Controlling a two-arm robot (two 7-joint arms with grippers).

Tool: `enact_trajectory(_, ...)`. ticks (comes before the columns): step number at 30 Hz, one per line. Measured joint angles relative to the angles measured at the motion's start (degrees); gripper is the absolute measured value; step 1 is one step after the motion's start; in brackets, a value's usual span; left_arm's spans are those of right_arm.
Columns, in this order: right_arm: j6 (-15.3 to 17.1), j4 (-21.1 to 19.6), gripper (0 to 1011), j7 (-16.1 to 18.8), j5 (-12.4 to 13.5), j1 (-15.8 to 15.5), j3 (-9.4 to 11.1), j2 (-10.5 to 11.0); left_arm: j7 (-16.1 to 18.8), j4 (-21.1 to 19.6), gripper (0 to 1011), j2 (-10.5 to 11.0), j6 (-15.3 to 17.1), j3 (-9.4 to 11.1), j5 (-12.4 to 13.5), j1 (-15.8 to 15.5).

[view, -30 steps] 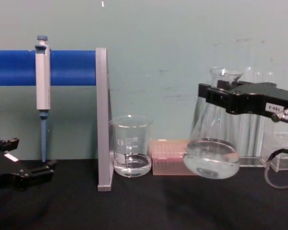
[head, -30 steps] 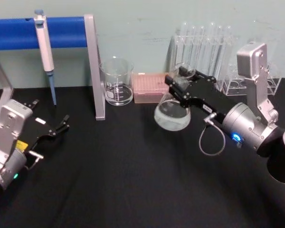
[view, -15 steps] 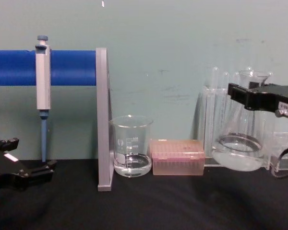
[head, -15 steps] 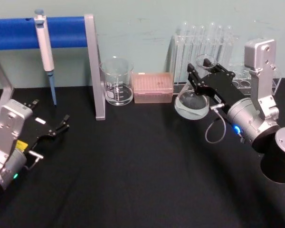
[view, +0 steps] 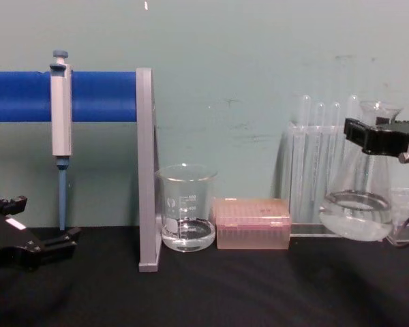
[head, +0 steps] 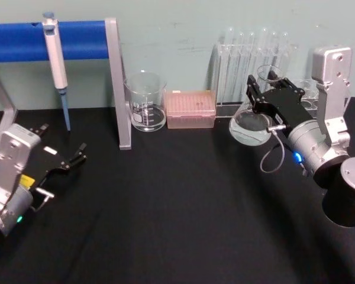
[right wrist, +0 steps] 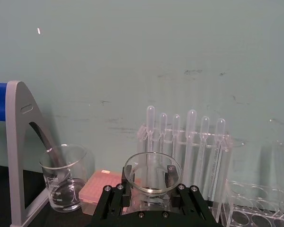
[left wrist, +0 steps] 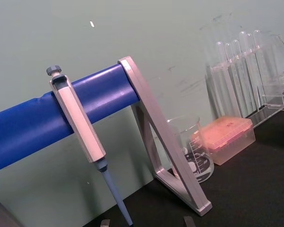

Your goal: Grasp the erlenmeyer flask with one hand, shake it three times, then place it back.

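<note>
Far left: the left gripper (head: 64, 138) lies low over the black table (head: 165, 225), well apart from the glassware. We see its fingers spread, with nothing between them.

Behind it, a pipette (head: 55, 59) hangs from the blue bar (head: 18, 40) of a stand, with the grey upright (head: 117, 83) at the bar's right end.

Just right of the upright stands the beaker (head: 145, 103), with a little clear liquid at the bottom. The pink tip box (head: 191, 109) sits just beside it, to its right.

Right of the box, against the wall, is the test tube rack (head: 248, 59) with its tubes upright.

In front of the rack's right part is the erlenmeyer flask (head: 248, 127), roughly upright, with clear liquid in its wide base. The right gripper (head: 261, 89) reaches in from the right edge, its two black jaws pinching the flask's neck just under the flared rim. In the chest view the flask base appears by the rack's foot. It is held clear of the table.
</note>
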Motion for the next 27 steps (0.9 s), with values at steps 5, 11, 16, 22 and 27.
enact_trajectory(5,0.2,0.0,450,0.6,-0.5,-0.2,0.5,-0.4,0.0,0.0,1001,0.0,0.0,0.0,0.0,0.0)
enact_trajectory(11,0.4,-0.3,451,2.4,-0.9,-0.5,0.8,-0.5,0.0,0.0,1001,0.0,0.0,0.0,0.0,0.0)
enact_trajectory(16,0.4,-0.8,450,4.8,-0.9,-0.9,0.8,-0.2,0.0,0.0,1001,0.0,0.0,0.0,0.0,0.0)
enact_trajectory(22,0.3,-1.5,451,9.3,-0.9,-1.2,0.4,0.7,0.0,0.0,1001,0.0,0.0,0.0,0.0,0.0)
enact_trajectory(27,-0.2,-2.3,451,14.0,-0.6,-1.5,-0.2,2.0,0.0,0.0,1000,0.0,0.0,0.0,0.0,0.0)
